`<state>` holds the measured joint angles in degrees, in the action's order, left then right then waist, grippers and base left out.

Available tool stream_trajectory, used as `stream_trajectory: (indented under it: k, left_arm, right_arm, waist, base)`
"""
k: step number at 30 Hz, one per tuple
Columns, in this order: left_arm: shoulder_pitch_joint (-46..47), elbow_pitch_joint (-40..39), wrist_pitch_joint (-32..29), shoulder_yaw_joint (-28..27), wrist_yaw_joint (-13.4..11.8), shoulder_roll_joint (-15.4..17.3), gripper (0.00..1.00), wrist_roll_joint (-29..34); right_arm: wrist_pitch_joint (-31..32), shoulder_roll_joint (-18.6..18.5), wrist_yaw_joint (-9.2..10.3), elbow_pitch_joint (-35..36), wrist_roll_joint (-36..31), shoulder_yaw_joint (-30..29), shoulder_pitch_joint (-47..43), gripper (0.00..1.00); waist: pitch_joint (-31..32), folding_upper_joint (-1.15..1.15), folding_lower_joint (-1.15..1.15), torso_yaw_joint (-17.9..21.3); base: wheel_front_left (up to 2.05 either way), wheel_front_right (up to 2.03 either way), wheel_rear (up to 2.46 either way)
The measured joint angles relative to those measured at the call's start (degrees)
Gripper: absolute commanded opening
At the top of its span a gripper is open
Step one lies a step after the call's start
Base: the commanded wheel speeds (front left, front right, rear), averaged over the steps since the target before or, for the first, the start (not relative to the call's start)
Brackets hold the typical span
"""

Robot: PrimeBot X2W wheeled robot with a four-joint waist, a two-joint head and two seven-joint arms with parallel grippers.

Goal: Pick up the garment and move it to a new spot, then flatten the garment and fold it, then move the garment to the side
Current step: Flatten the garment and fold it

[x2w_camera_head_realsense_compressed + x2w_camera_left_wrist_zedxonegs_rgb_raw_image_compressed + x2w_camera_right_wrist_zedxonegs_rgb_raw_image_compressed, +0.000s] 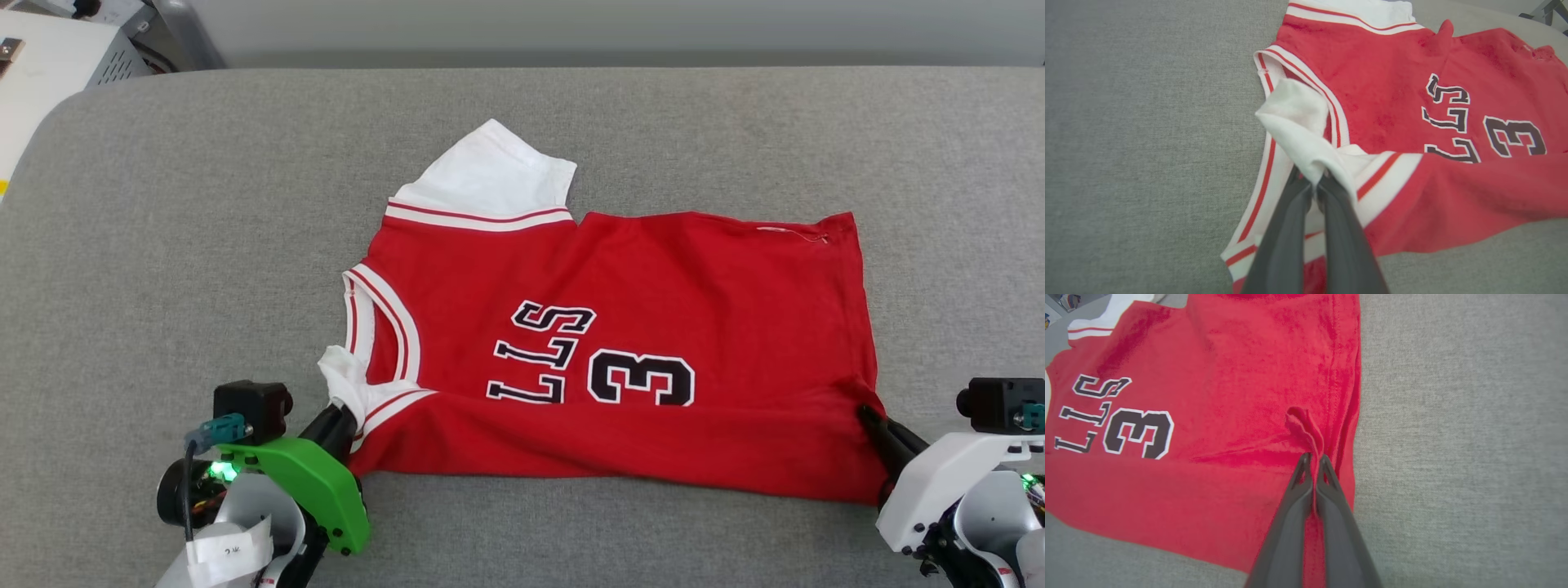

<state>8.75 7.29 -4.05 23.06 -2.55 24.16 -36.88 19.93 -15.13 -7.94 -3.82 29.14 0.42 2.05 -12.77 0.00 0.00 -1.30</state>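
Jaws on both arms are pressed together, each pinching cloth of the garment (653, 269), a red basketball-style jersey shirt with white short sleeves, white-and-red striped trim and black white-outlined print. It lies spread on the grey fabric-covered bench (163, 245) between the two sets of jaws, its near edge folded over part of the print. The left jaws nip the bunched near white sleeve (1294, 118), with curved striped trim (1306, 81) just beyond them. The right jaws grip a small raised ridge of red cloth (1300, 424) beside the hem. The other white sleeve (490, 175) lies well beyond the left jaws.
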Motion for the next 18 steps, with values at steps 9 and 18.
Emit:
stream_trajectory:
  k: [9, 18]
  left_arm:
    - [5.1, 11.0, 1.6, 1.6, 3.9, -2.6, 0.6, -0.9]
    - [6.8, 15.1, 3.6, 0.8, 3.2, -3.1, 1.0, -0.8]
  right_arm:
    - [-5.7, -1.5, 0.0, -7.5, 2.1, 3.5, 3.6, 0.8]
    - [-14.7, -1.0, 0.0, -8.2, 5.4, 3.7, 4.1, 1.0]
  waist:
    - [-2.4, 0.0, 0.0, -0.2]
    - [-0.4, 0.0, 0.0, -0.4]
  base:
    - [0.0, 0.0, 0.0]
    - [0.0, 0.0, 0.0]
